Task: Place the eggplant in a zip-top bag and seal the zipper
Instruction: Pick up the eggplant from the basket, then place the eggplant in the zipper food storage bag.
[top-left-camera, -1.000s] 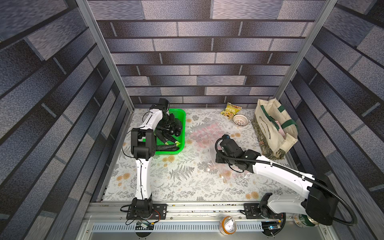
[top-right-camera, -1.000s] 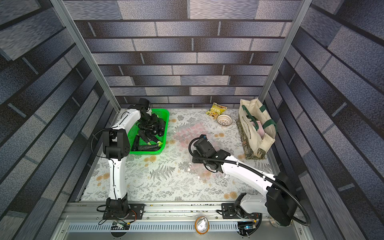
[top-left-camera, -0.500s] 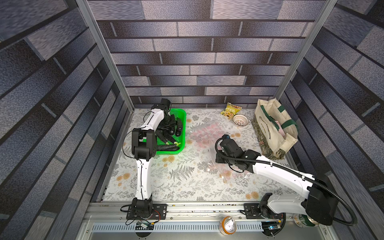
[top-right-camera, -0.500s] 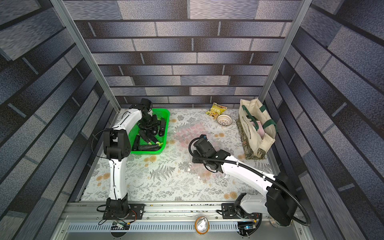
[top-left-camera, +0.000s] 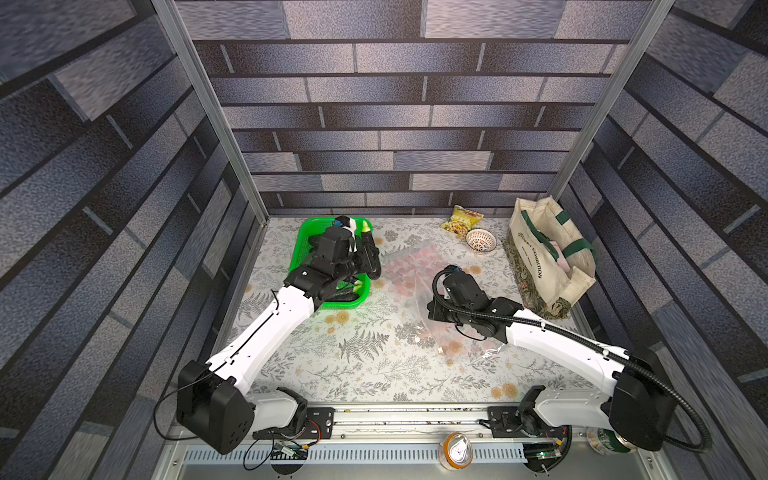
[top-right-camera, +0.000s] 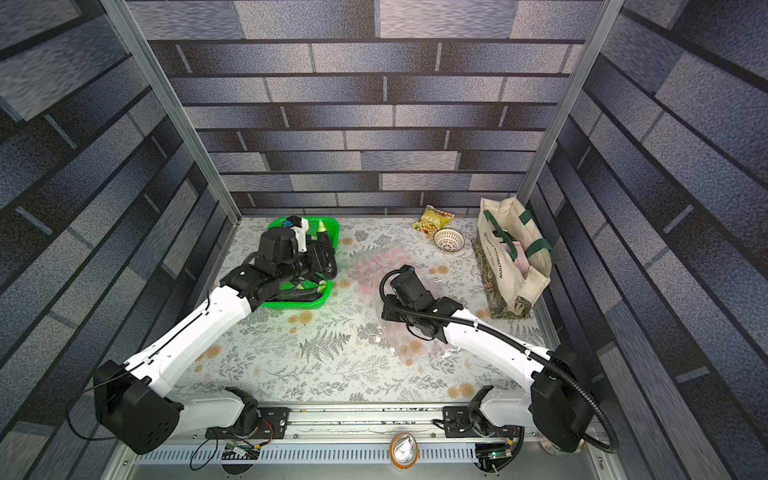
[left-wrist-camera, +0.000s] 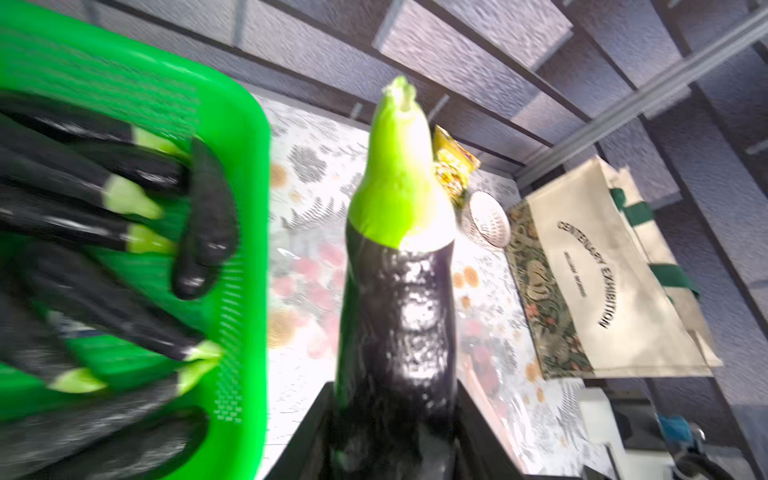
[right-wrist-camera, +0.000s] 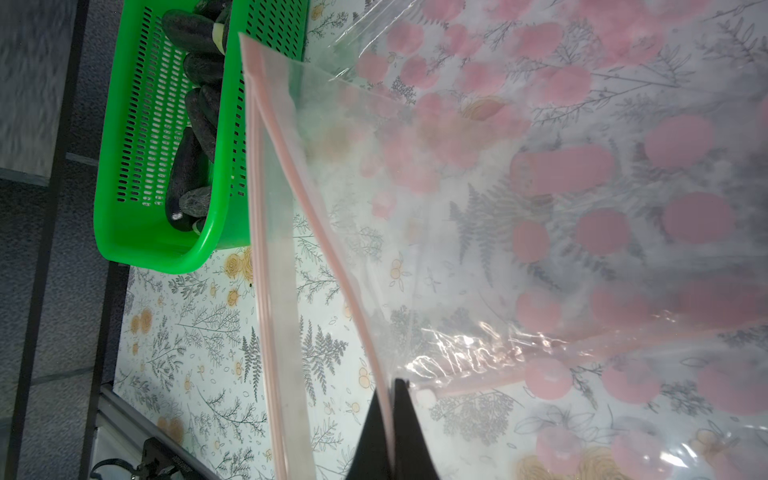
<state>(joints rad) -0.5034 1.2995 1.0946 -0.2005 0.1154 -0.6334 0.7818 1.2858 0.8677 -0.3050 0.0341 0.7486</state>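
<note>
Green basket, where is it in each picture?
Top view: green basket at the table's far left corner, partly under the left arm.
Top view: green basket in the same corner, partly under that arm.
Left wrist: green basket beside the big eggplant, with more eggplants inside.
Right wrist: green basket behind the zip-top bag.
Shared landmark: the flowered table cover.

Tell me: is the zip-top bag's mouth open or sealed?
Open: the zip-top bag has two pink zipper strips that diverge; the right gripper pinches only one.
</note>
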